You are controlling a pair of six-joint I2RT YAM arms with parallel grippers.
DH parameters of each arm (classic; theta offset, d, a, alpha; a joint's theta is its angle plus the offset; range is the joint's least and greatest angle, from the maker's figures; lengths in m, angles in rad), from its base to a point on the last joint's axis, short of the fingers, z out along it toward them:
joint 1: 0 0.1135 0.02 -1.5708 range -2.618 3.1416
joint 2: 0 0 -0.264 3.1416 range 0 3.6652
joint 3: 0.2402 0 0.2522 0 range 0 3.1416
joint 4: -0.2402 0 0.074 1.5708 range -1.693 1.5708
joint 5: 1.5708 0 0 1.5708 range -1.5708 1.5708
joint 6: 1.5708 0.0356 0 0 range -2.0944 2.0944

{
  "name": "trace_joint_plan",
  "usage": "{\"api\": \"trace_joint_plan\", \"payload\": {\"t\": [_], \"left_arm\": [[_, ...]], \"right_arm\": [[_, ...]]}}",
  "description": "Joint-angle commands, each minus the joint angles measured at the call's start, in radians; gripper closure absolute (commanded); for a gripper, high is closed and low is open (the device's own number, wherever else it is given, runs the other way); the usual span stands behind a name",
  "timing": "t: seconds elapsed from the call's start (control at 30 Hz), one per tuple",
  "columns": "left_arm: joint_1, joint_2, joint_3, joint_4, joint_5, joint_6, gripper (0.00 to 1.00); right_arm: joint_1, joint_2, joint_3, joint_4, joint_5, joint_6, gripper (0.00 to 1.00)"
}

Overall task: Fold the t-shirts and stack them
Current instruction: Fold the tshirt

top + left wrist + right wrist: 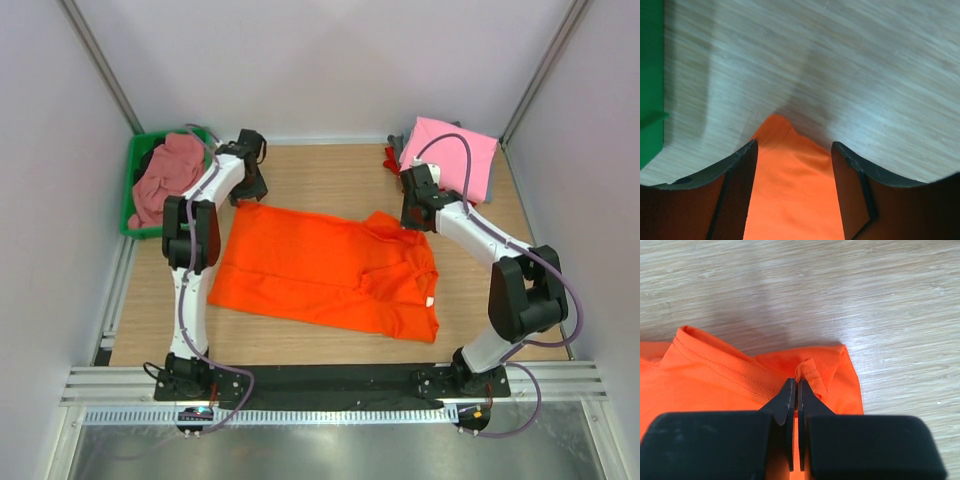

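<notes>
Right gripper (797, 386), jaws pressed together, pinches only a thin fold at the far edge of the orange t-shirt (320, 270); that fold may slip free on lifting. Left gripper (793, 146), jaws spread astride the other far corner, grips nothing and might miss the cloth. The shirt lies spread mid-table (330, 170).

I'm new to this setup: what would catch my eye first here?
A bright orange t-shirt lies spread across the middle of the table. The right pincer is shut on its far right edge, while the left pincer stands open around its far left corner. A folded pink t-shirt tops a stack far right; a green bin holding dusty-pink cloth sits far left.
</notes>
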Motion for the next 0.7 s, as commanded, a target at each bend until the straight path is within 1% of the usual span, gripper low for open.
{"api": "trace_joint_plan", "payload": {"t": [0.0, 0.17, 0.23, 0.33, 0.37, 0.43, 0.47, 0.53, 0.57, 0.6, 0.67], "left_arm": [[0.006, 0.042, 0.072, 0.003, -0.031, 0.023, 0.39], [0.011, 0.069, 0.095, 0.003, -0.031, 0.030, 0.49], [0.011, 0.076, 0.095, 0.003, -0.031, 0.032, 0.51], [0.011, 0.080, 0.094, 0.005, -0.031, 0.036, 0.58], [0.011, 0.079, 0.095, 0.003, -0.035, 0.036, 0.65], [0.011, 0.074, 0.095, 0.005, -0.039, 0.038, 0.73], [0.011, 0.070, 0.097, 0.005, -0.042, 0.039, 0.80], [0.011, 0.063, 0.100, 0.002, -0.048, 0.047, 0.88], [0.009, 0.054, 0.103, -0.015, -0.066, 0.047, 0.97], [0.011, 0.045, 0.102, -0.023, -0.071, 0.047, 1.00], [0.011, 0.018, 0.089, -0.040, -0.077, 0.053, 1.00]], "right_arm": [[0.000, -0.056, -0.014, 0.030, 0.000, -0.011, 0.99], [0.002, -0.053, -0.027, 0.037, -0.003, -0.011, 0.99], [0.002, -0.053, -0.027, 0.039, -0.006, -0.011, 0.99], [0.002, -0.053, -0.025, 0.042, -0.009, -0.011, 0.99], [0.002, -0.050, -0.025, 0.042, -0.008, -0.011, 0.99], [0.002, -0.050, -0.025, 0.045, -0.006, -0.012, 0.99], [0.002, -0.050, -0.025, 0.043, -0.005, -0.012, 0.99], [0.002, -0.047, -0.025, 0.043, -0.003, -0.014, 0.99], [0.002, -0.044, -0.017, 0.042, 0.000, -0.015, 0.99], [0.002, -0.042, -0.014, 0.042, 0.000, -0.015, 0.99], [0.002, -0.041, 0.002, 0.033, 0.000, -0.017, 0.99]]}}
